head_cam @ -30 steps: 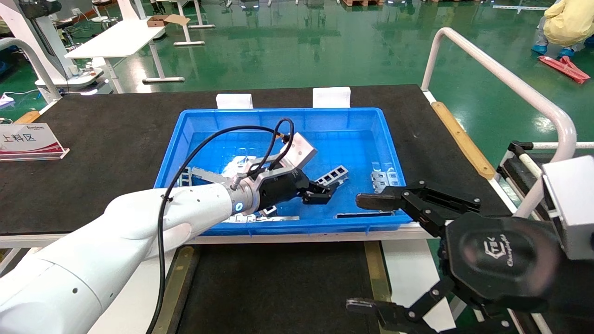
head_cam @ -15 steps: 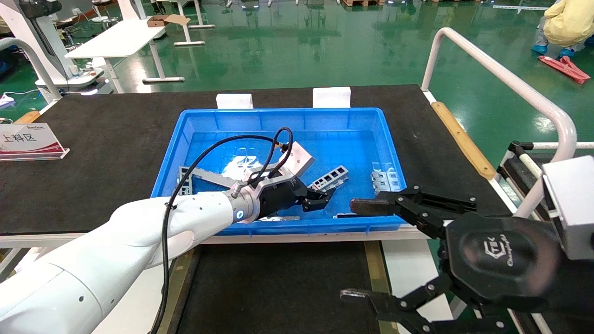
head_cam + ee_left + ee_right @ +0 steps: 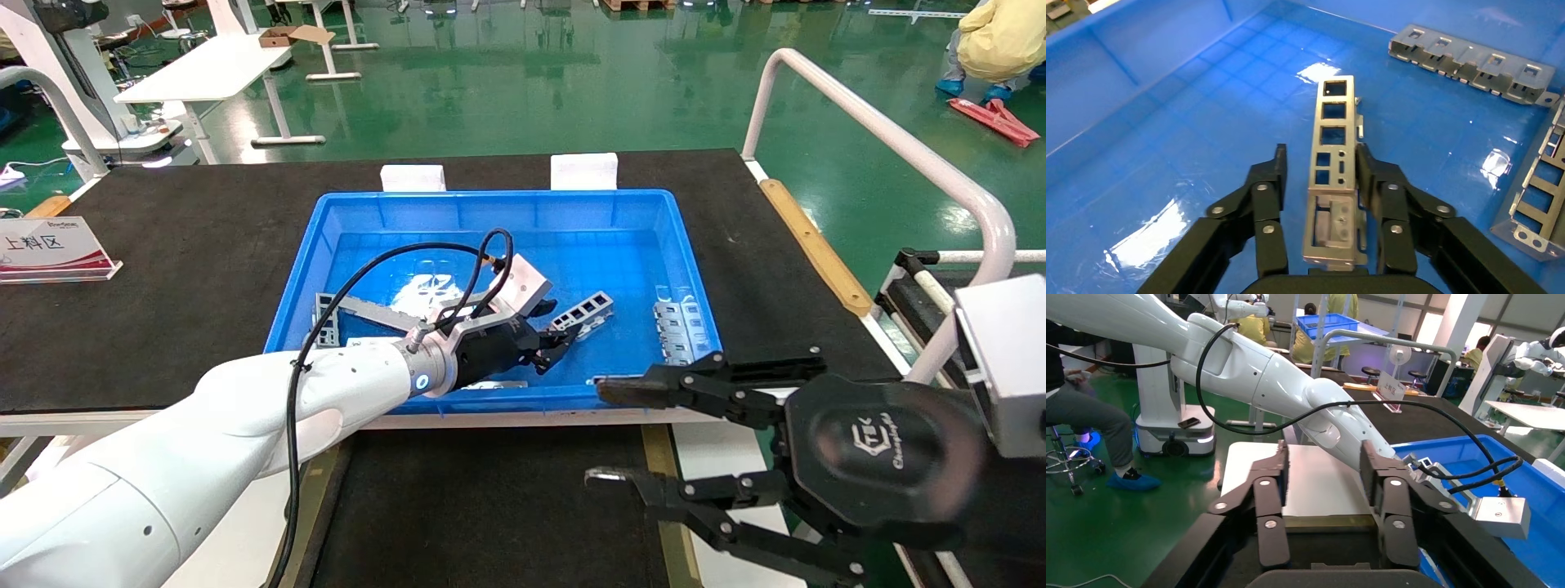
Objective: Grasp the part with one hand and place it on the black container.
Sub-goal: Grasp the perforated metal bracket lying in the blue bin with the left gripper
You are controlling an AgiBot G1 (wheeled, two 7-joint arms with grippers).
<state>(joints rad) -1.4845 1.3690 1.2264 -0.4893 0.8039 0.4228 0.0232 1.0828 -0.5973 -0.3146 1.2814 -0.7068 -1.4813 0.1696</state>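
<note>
Both tool (image 3: 1319,174) fingers (image 3: 1270,202) flanking part (image 3: 1332,138)

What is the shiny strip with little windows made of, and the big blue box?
The silver-grey windowed bracket looks like thin bent sheet metal: sharp folds, dull gleam. The glossy blue rectangular crate looks like moulded plastic: smooth ribbed walls and bright glare spots.

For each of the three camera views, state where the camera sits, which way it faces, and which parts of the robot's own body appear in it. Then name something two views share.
Head view: on the robot's head, looking forward and down at the blue bin; both arms show.
Left wrist view: on the left wrist, looking into the bin; left gripper straddles the part.
Right wrist view: on the right wrist, facing across the robot; open right gripper and the left arm show.
Shared: head and left wrist views both show the part.
</note>
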